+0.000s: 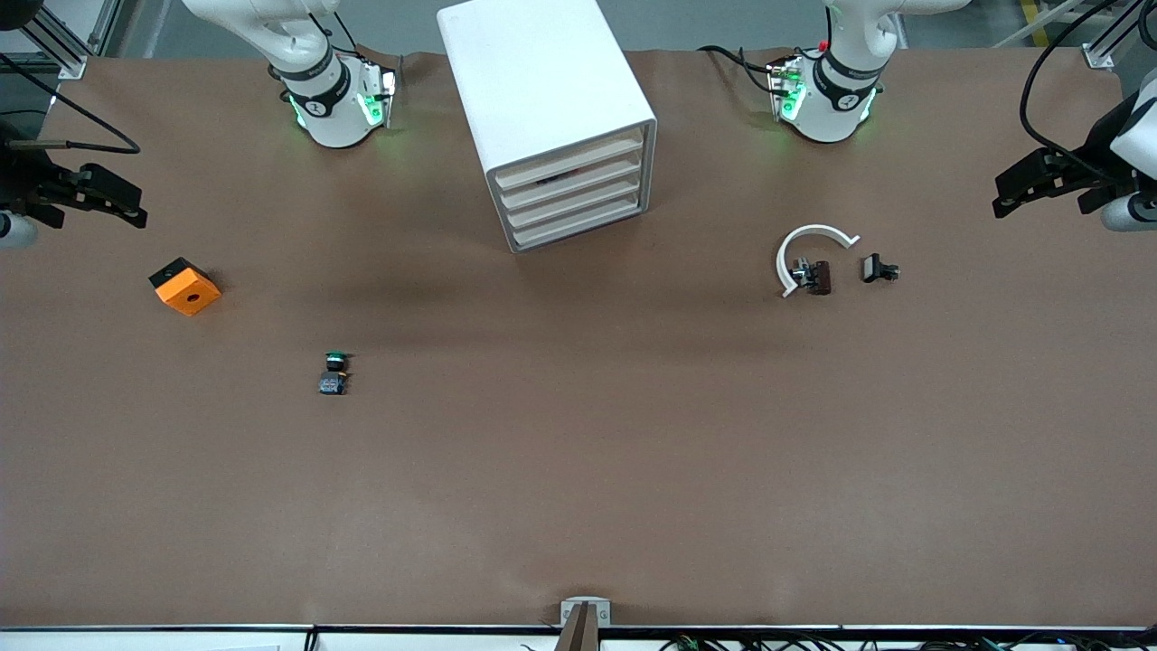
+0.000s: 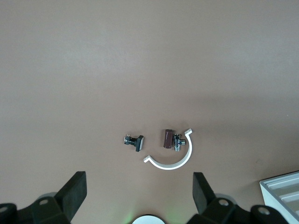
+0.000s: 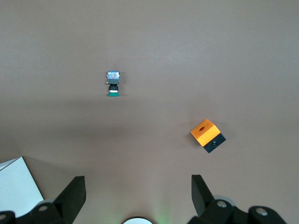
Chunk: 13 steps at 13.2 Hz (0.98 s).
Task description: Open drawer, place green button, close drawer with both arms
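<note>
Brown table (image 1: 578,470) mostly bare; button (image 1: 333,372) mid-table; both hands, left (image 1: 1030,185) & right (image 1: 104,194), apart, waiting at table ends.

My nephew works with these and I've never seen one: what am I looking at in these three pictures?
Two white robot arms stand at a brown table. One picture looks down from a high camera facing them; the others come from cameras on each arm's wrist. The left gripper and right gripper hang at the table's two ends, jaws open, holding nothing. Between the arms' bases stands a white cabinet with four shut drawers. Toward the right arm's end lie the green-capped button and an orange cube; toward the left arm's end, a white arc with small dark pieces.
</note>
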Tool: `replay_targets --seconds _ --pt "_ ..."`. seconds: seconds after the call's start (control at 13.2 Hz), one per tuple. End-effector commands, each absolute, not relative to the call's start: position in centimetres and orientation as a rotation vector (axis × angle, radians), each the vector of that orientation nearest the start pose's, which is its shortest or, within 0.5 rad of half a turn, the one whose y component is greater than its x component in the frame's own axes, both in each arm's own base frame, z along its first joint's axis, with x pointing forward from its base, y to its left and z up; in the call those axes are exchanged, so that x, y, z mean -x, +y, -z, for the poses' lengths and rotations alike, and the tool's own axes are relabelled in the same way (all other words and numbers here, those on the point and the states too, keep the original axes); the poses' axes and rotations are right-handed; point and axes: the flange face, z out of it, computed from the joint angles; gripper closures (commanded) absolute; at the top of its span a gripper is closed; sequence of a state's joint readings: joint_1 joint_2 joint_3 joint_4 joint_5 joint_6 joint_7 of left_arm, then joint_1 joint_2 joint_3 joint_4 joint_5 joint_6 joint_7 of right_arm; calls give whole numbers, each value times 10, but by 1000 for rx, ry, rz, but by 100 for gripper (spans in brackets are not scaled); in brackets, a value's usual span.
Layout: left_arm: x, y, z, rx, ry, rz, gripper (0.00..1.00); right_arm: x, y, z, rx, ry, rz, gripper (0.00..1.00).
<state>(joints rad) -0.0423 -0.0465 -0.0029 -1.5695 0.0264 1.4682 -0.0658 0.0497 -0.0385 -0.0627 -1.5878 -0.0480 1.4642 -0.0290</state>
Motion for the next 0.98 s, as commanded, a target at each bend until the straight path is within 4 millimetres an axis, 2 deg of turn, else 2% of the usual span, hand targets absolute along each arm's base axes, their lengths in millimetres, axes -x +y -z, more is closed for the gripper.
replay_targets --seconds 0.0,0.3,0.53,0.68,0.91 --pt "-530 -19 -647 3093 -33 -89 0 -538 -10 -633 3197 -39 -132 0" --pt "-531 -20 -647 3092 -37 -88 0 -540 -9 -637 3189 -39 -85 0" --pt "-541 -28 -635 3102 -31 -122 0 -540 -4 -636 3198 -43 -89 0" --pt "-552 -37 -610 3097 -45 -193 0 -540 4 -631 3198 -65 -110 0" --pt "-572 -75 -564 3111 -254 -307 0 -548 24 -612 3196 -116 -165 0"
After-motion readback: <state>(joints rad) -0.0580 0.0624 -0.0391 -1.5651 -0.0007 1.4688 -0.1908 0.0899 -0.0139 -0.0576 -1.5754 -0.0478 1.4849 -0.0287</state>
